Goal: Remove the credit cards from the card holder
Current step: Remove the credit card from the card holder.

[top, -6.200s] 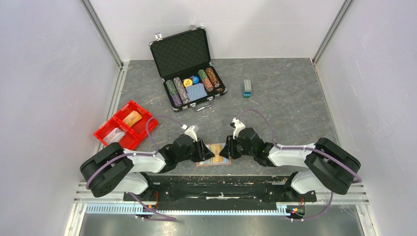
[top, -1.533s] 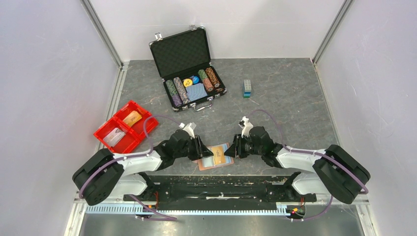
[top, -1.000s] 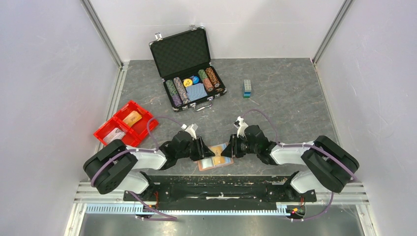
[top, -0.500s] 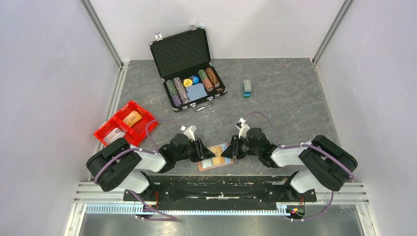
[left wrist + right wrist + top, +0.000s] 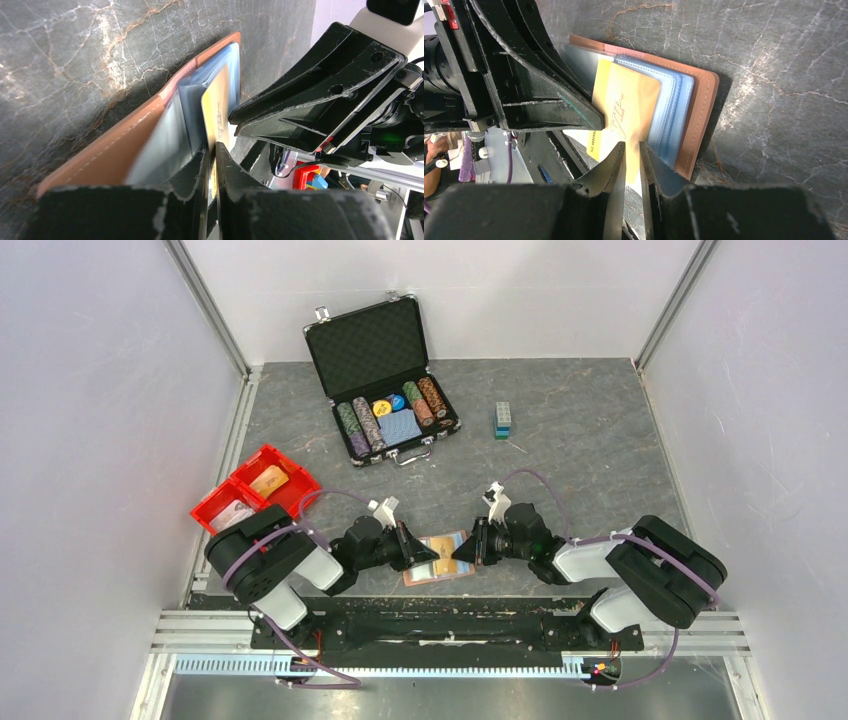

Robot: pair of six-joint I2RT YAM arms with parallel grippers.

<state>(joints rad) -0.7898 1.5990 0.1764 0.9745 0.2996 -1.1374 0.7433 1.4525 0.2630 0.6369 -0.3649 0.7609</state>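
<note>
The brown card holder lies open on the grey table near the front edge, between my two grippers. Its blue lining and pale sleeves show in both wrist views. An orange-yellow credit card sticks partly out of it, also seen in the left wrist view. My left gripper is shut on one edge of this card. My right gripper is slightly open at the card's opposite edge. The brown cover lies flat underneath. Other cards are hidden in the sleeves.
An open black poker-chip case stands at the back centre. A red bin sits at the left, close to the left arm. A small blue-green block lies at the back right. The black base rail runs just in front of the card holder.
Six seconds ago the card holder lay square; it now lies turned with the orange card sticking out. In the last second the left arm folded in closer; both grippers stayed at the card.
</note>
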